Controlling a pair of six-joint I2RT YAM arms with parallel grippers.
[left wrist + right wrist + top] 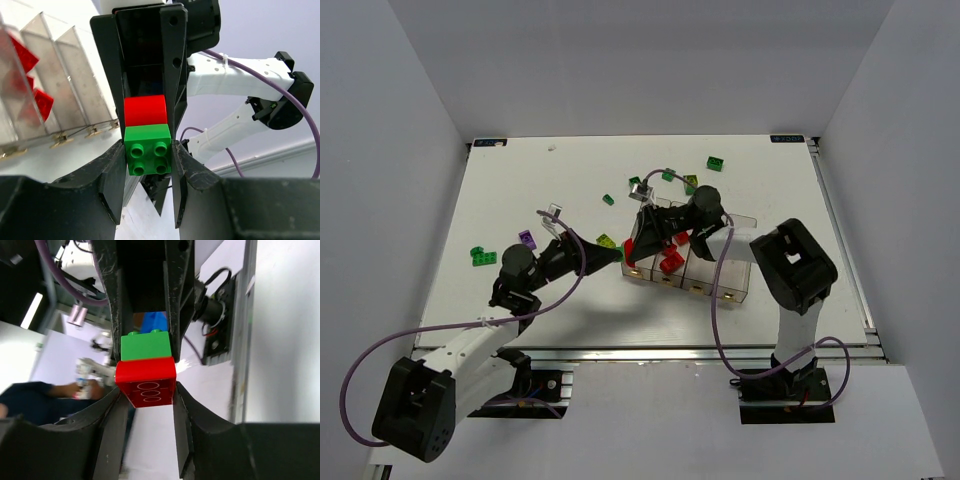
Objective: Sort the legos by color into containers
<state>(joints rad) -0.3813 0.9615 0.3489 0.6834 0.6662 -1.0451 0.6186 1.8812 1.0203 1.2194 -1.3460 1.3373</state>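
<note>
My left gripper (611,255) is shut on a green lego (148,156), and my right gripper (639,246) is shut on a red lego (146,381). The two bricks are stuck together, and the grippers meet tip to tip just left of the row of clear bins (722,278). In the left wrist view the red brick (145,110) sits above the green one, between the right gripper's fingers (170,75). In the right wrist view the green brick (146,346) sits beyond the red one. Red legos (670,262) lie in the left bins (75,75).
Loose legos lie on the white table: green ones (716,162) (668,175) (608,199) (481,256), yellow-green ones (691,182) (606,241) and a purple one (527,239). White walls stand on three sides of the table.
</note>
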